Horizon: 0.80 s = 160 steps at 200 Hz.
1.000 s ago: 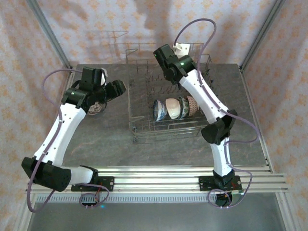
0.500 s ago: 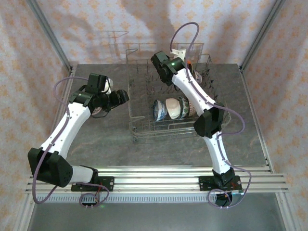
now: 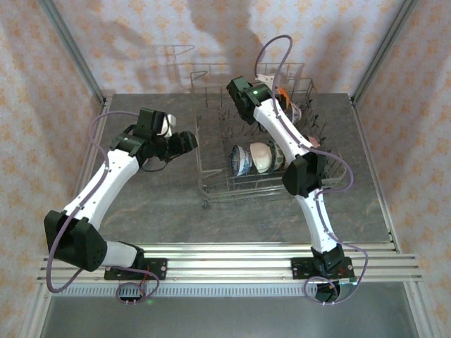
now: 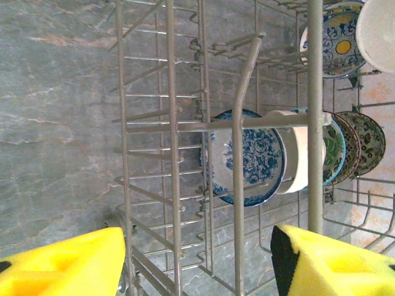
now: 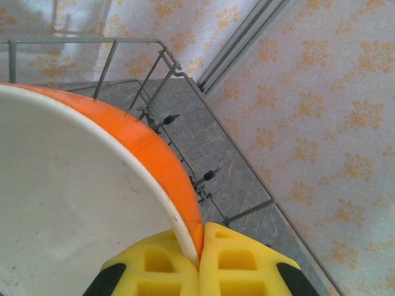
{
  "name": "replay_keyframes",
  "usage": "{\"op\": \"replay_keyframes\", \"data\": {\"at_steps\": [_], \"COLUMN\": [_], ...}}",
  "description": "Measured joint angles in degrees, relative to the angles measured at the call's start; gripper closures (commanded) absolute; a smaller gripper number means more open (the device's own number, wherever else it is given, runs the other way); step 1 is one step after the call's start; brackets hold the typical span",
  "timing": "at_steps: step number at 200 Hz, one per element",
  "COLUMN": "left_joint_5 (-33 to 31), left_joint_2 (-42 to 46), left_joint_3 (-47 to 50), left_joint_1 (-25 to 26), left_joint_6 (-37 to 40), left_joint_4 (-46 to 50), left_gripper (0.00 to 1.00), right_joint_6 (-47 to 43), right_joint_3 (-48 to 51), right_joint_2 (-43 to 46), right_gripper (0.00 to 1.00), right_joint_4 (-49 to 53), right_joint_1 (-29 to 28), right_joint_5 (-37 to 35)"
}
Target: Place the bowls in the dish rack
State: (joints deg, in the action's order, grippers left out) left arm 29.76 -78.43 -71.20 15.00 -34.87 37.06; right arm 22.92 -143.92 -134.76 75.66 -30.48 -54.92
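My right gripper (image 5: pixel 199 246) is pinched tight on the rim of the orange bowl (image 5: pixel 145 145), over the far right end of the dish rack (image 3: pixel 211 184). My left gripper (image 4: pixel 197 262) hangs spread wide, holding nothing, just outside the rack's left wall. A row of bowls (image 4: pixel 250 157) stands on edge inside.

Grey marbled tabletop (image 3: pixel 162 204), veined with paler streaks. Behind and to either side, walls (image 3: pixel 141 35) papered cream with an orange floral motif, soft shadows across the back one. Slanted aluminium posts (image 3: pixel 70 46) at the two back corners, left and right. Along the near edge, a ribbed aluminium rail (image 3: pixel 232 253); just below it a perforated strip (image 3: pixel 232 289), then a plain grey ledge (image 3: pixel 232 320).
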Motion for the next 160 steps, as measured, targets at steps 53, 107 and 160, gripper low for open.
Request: {"op": "replay_keyframes", "data": {"at_steps": [53, 107, 160], "left_joint_5": [-0.3, -1.3, -4.7], "left_joint_2": [4.4, 7.6, 8.9], "left_joint_3": [5.4, 6.6, 3.0], "left_joint_1": [3.1, 4.9, 4.3], "left_joint_6": [-4.2, -4.3, -1.0], "left_joint_4": [-2.0, 0.8, 6.1], "left_gripper": [0.42, 0.37, 0.33], "right_joint_6": [-1.9, -2.6, -2.6], "right_joint_3": [0.0, 0.7, 1.0], "right_joint_2": [0.0, -0.1, -2.1], "right_gripper": [1.0, 1.0, 1.0], "right_joint_4": [0.0, 0.0, -0.2], "right_joint_1": [0.2, 0.4, 0.4], "right_joint_5": [-3.3, -4.6, -4.5]}}
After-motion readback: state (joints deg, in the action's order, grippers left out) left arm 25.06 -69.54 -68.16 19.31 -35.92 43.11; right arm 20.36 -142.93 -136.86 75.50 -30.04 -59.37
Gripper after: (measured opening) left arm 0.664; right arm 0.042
